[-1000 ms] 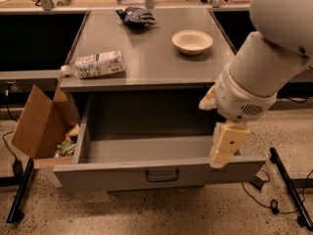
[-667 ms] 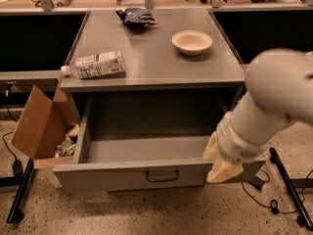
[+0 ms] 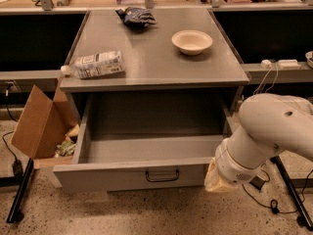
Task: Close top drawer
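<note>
You had wide grey metal top drawer (image 3: 112, 178) standing far out of cabinet, front panel facing camera, long axis running left-right, small dark loop handle (image 3: 162, 175) at panel centre. Your cream-coloured gripper (image 3: 215, 179) hung low just beside panel's right end, under bulky white arm (image 3: 274, 131). Open or closed: you could not tell.
</note>
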Robot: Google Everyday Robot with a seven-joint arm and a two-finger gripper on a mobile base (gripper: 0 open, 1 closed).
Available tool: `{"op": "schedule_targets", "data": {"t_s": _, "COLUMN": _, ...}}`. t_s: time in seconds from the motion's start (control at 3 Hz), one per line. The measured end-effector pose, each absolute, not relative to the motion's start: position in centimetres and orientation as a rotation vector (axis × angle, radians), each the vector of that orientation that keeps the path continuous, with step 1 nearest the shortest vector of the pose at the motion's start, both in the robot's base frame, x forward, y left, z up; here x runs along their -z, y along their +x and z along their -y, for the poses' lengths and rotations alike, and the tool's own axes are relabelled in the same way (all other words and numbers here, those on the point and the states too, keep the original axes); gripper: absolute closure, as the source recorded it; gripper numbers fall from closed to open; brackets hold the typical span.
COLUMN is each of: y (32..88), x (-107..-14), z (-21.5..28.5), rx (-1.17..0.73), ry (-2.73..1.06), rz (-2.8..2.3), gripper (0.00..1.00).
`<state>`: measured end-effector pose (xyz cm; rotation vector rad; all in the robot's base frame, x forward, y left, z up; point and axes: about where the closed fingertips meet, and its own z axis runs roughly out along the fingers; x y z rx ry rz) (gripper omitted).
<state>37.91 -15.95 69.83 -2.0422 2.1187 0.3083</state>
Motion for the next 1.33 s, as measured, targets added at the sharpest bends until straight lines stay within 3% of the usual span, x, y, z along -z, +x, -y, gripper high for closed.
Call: {"op": "schedule_targets", "data": {"t_s": 1.33, "y": 39.4, "x": -66.4, "z": 15.9, "rx": -0.225, "ry": -2.062, "rz": -1.994, "gripper": 1.00}}
